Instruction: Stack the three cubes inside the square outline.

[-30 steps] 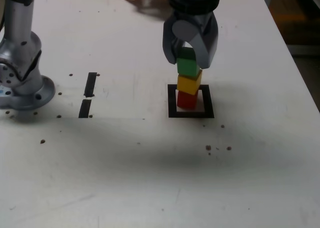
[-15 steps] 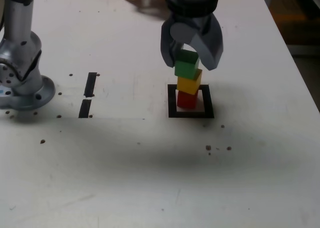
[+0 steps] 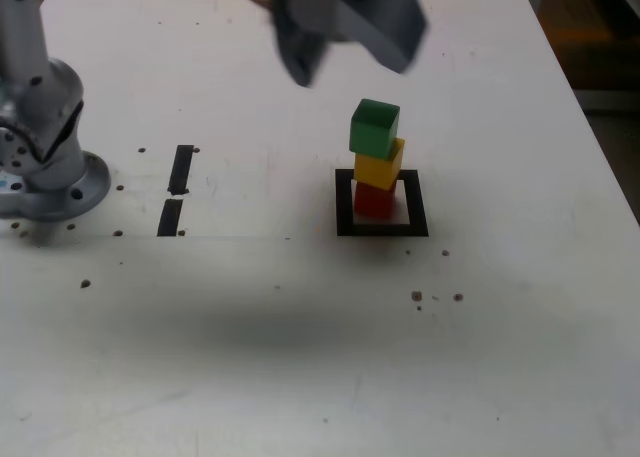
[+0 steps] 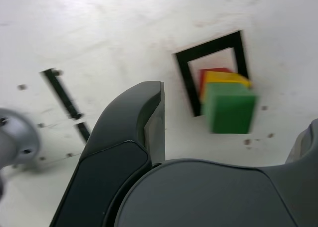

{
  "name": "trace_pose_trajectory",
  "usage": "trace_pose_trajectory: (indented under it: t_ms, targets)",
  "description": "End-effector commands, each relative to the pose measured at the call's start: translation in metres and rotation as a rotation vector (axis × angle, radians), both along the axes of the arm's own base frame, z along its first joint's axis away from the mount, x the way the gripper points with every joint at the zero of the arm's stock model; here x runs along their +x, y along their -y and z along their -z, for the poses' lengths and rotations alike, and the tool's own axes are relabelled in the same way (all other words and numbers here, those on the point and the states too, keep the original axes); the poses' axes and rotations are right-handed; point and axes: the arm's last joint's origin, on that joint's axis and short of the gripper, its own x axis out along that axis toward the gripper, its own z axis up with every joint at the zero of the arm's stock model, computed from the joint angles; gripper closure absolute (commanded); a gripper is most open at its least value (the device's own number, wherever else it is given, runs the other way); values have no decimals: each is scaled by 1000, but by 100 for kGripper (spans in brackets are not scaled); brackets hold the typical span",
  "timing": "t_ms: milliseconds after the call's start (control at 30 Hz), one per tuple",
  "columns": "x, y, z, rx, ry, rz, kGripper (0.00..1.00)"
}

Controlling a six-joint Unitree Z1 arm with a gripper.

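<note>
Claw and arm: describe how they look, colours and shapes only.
The claw is dark grey-blue with a smooth plastic-looking shell; in the wrist view its jaws are broad and curved, with paler flat inner faces. The arm's base is silver-grey metal, a round column on a flared foot with small screw holes. No cables or markings show.

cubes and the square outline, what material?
Green cube, yellow cube, red cube: solid-coloured with crisp edges and a matte look, probably painted wood or plastic; cannot tell which. Square outline: flat, matte black strips, looks like tape.
</note>
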Motion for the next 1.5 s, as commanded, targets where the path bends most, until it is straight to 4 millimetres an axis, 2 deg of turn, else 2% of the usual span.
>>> trace_pose_trajectory:
  t_ms: [0,133,300,500,667,1100,1467]
  targets:
    - [-18,-7,-2,11,-5,-37,1]
    - [-44,-18,10,10,-55,-106,1]
    - [-66,-26,38,-27,-127,-181,1]
    - [-80,-26,80,-130,-165,-228,1]
    - [-85,-23,103,-184,-167,-231,1]
    - [-90,-24,128,-177,-143,-228,1]
    - [-88,-24,134,-178,-143,-229,1]
